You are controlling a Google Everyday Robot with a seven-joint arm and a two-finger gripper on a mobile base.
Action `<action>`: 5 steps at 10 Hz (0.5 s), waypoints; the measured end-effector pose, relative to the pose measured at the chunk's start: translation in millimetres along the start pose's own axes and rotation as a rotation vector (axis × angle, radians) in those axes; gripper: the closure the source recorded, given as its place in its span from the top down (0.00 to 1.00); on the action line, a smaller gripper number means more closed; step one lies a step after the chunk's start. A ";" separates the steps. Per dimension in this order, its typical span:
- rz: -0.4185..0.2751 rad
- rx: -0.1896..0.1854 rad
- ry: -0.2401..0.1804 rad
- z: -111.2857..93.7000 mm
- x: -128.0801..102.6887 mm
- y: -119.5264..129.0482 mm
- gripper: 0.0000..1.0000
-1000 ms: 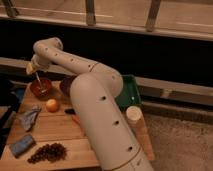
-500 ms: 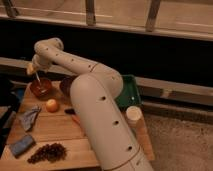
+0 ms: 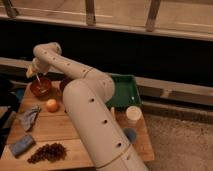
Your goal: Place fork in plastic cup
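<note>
Fingers of the gripper [image 3: 34, 73] are open above the fork [image 3: 38, 81], as far as the camera view is showing: the thin pale shaft is standing below them with the bowl propping it up. It is running nearly upright, its long axis leaning a little so that the lower end is pointing down and slightly right in the view. That end is resting in the bowl [image 3: 40, 89], which is sitting directly below the fingers at the far left corner of the tabletop [image 3: 50, 129]. Which end is carrying the tines I cannot tell.

The goal of the later carry is lying the other way. The cup [image 3: 133, 114] is standing upright well apart from the fingers, far to the right in the view and nearer the camera, with the robot's own bulky arm [image 3: 92, 120] filling the space between. A green tray [image 3: 125, 92] is lying just beyond the cup, and a blue cup [image 3: 130, 134] is sitting just on its near side. An orange [image 3: 52, 105] is resting near the bowl, below the fingers and a little right.

Judging from this, the fork is already pointing roughly the way a drop into the open mouth is needing, so the carry is mostly calling for a long sideways sweep, then a straight lowering over the taller cream rim, not the blue one.
</note>
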 end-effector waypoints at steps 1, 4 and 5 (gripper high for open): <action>0.004 -0.004 0.013 7.3 3.0 -2.4 0.63; 0.033 -0.029 0.028 18.3 10.7 -8.8 0.63; 0.032 -0.028 0.029 18.8 11.3 -9.1 0.63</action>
